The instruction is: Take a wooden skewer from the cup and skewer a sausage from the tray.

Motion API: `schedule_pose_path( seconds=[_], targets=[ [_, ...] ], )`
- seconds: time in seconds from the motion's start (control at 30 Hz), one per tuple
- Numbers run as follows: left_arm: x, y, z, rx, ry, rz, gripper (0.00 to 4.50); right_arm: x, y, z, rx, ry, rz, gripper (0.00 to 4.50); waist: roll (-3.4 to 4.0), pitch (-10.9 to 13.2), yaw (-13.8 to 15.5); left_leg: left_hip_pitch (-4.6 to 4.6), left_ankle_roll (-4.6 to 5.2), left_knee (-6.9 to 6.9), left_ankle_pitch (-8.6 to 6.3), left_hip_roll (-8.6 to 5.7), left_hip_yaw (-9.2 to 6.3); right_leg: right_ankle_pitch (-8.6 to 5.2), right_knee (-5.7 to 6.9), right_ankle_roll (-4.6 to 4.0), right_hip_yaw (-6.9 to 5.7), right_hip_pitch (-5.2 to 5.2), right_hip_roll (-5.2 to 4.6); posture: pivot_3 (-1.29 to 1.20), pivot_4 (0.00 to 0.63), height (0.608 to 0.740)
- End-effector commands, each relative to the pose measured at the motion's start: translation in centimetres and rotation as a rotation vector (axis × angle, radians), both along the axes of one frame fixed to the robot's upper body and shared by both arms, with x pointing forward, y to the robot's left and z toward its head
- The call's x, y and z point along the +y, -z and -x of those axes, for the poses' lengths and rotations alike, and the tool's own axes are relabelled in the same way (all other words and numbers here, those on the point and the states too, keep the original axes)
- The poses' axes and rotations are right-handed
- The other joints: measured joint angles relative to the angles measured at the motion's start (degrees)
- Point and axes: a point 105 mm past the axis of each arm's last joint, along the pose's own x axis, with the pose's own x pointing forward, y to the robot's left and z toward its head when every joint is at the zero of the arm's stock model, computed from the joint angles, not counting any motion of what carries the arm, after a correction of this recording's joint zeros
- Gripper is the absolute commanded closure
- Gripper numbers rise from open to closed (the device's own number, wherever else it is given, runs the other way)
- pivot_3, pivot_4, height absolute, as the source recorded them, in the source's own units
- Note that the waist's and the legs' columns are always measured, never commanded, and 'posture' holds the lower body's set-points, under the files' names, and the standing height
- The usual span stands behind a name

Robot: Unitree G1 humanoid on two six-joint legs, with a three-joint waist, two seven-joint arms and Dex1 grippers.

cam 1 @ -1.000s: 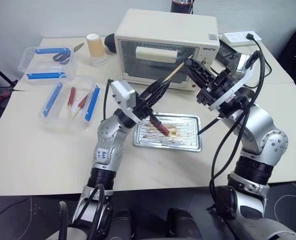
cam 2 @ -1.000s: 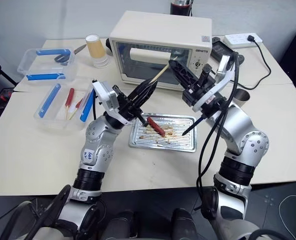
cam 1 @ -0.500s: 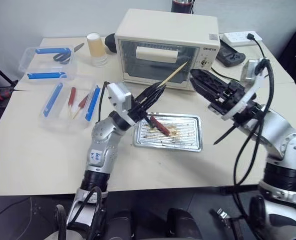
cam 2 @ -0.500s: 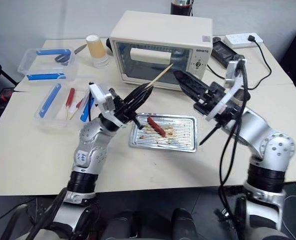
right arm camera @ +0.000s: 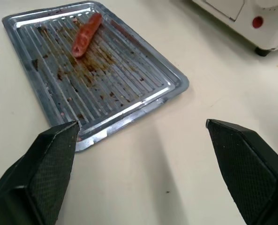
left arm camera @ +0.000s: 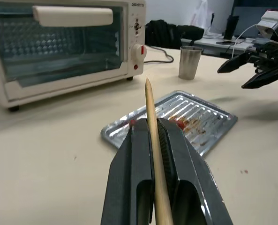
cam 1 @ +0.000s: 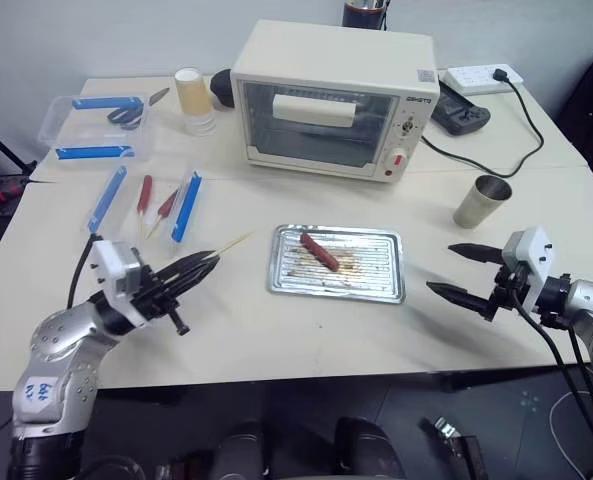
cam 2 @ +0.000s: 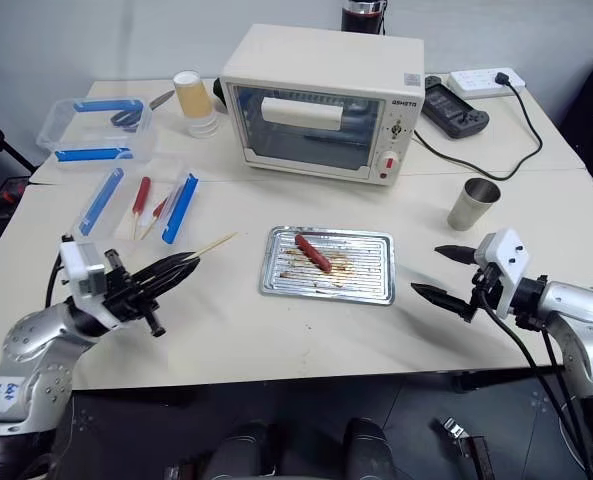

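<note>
We had the wooden skewer (left arm camera: 151, 123) clamped in our left gripper (cam 1: 191, 268) near the table's left front edge, our right gripper (cam 2: 446, 272) gaping empty, so next we judged to have the right one grab the sausage (cam 1: 319, 251) lying in the tray (cam 1: 378, 287) mid-table.

My left gripper (cam 1: 198, 266) is clamped tight, arm low at left; my right gripper (cam 1: 456, 272) gapes wide, arm low at right.

A lab or office room set up as a mock kitchen: pale work tables (cam 1: 276, 330) pushed together, a cream toaster oven (cam 1: 331, 95) at the back, a power strip (cam 1: 484, 74) to its right, sorted plastic boxes (cam 1: 96, 128) to its left, and a desk with monitors behind it
</note>
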Motion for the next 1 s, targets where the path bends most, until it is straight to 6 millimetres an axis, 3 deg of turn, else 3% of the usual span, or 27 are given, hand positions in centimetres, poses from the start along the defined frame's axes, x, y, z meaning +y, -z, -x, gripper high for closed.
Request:
schedule_pose_path(
  seconds=[0.03,0.17,0.47,0.67,0.83,0.93,1.0],
  targets=[
    [0.8,-0.3,0.8,-0.023,-0.039,0.006,4.50,1.6,-1.3,-0.5,-0.020,-0.011,0.020,0.02,0.00,0.0,0.0,0.01,0.00,-0.01,0.00,-0.01,0.00,0.00,0.01,0.00,0.01,0.01,0.00,0.00,0.150,0.740],
    [1.8,0.6,1.1,0.009,-0.100,0.021,4.50,9.4,-3.0,-1.8,0.089,-0.156,0.002,0.02,-0.02,0.0,-0.5,0.22,-0.06,-0.07,-0.04,0.15,-0.01,0.09,0.06,-0.15,0.02,-0.05,-0.03,0.00,0.150,0.740],
    [1.0,0.3,0.7,-0.014,-0.106,0.041,4.50,16.6,-2.6,-5.6,0.194,-0.093,0.075,0.02,-0.10,0.0,-0.1,0.15,0.03,-0.04,-0.20,0.09,0.09,0.15,0.04,-0.24,-0.21,-0.05,-0.19,0.00,0.150,0.740],
    [0.6,0.3,0.8,-0.016,-0.111,0.052,4.50,19.6,-2.2,-6.8,0.174,-0.084,0.103,0.02,-0.11,0.0,-0.5,0.08,0.01,-0.06,-0.20,0.09,0.25,0.16,0.07,-0.23,-0.24,-0.16,-0.13,0.00,0.150,0.740],
    [0.3,0.2,1.0,-0.020,-0.116,0.056,4.50,20.3,-0.9,-7.6,0.187,-0.067,0.145,0.02,-0.12,-0.1,-0.8,0.08,0.00,-0.07,-0.19,0.10,0.30,0.16,0.10,-0.23,-0.26,-0.19,-0.12,0.00,0.150,0.740],
    [0.2,0.1,1.0,-0.023,-0.118,0.057,4.50,20.7,-0.5,-7.6,0.200,-0.078,0.139,0.62,-0.12,-0.1,-0.9,0.06,0.00,-0.07,-0.19,0.09,0.30,0.16,0.10,-0.23,-0.26,-0.19,-0.13,0.00,0.150,0.740],
    [0.2,0.0,1.0,-0.025,-0.119,0.058,4.50,20.9,-0.2,-7.6,0.204,-0.087,0.146,1.26,-0.12,-0.1,-1.2,0.07,0.00,-0.07,-0.19,0.10,0.30,0.16,0.10,-0.23,-0.26,-0.20,-0.13,0.00,0.150,0.740]
  ],
)
